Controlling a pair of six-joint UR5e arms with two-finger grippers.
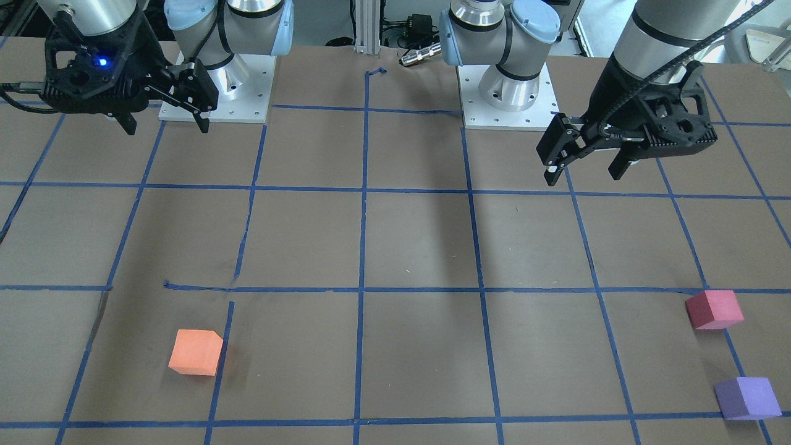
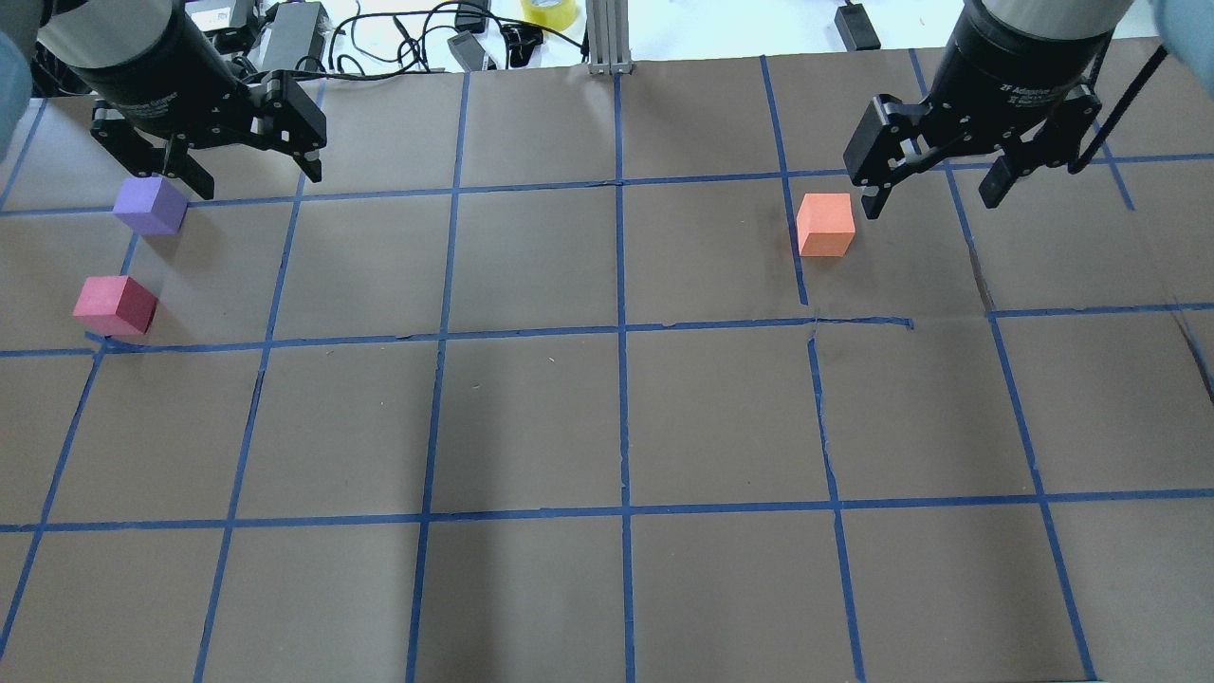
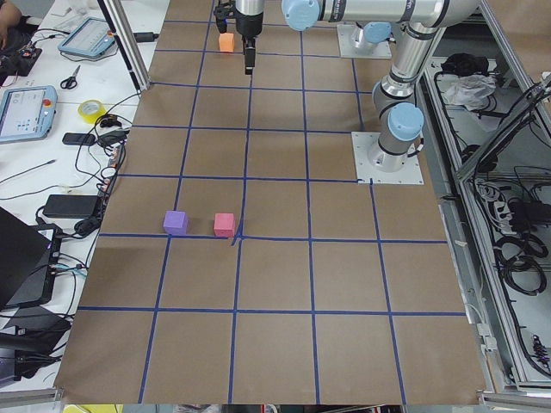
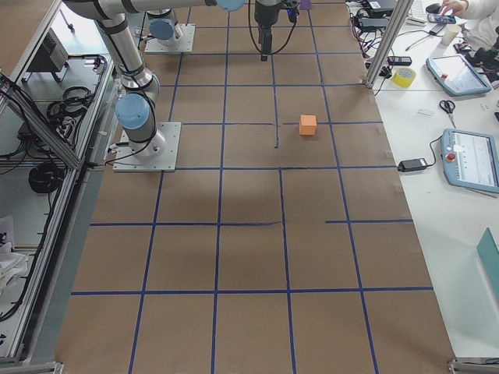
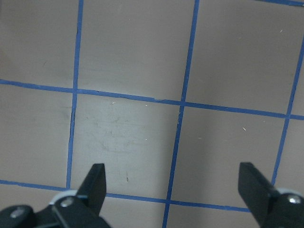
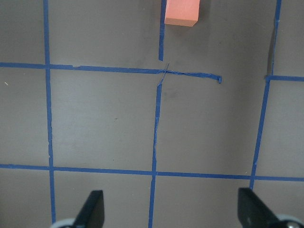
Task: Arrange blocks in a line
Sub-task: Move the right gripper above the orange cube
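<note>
The orange block (image 2: 825, 225) lies on the brown table on my right side, and also shows in the front view (image 1: 196, 352) and at the top of the right wrist view (image 6: 181, 13). The purple block (image 2: 150, 205) and the pinkish-red block (image 2: 115, 305) lie close together, apart, at the far left; in the front view they are the purple (image 1: 746, 398) and the pinkish-red (image 1: 714, 309). My left gripper (image 2: 256, 178) hovers open and empty just right of the purple block. My right gripper (image 2: 931, 199) hovers open and empty just right of the orange block.
Blue tape lines (image 2: 621, 332) divide the table into a grid. The two arm bases (image 1: 510, 93) (image 1: 216, 93) stand at the robot's edge. Cables, adapters and a yellow tape roll (image 2: 548, 11) lie beyond the far edge, next to a metal post (image 2: 607, 38).
</note>
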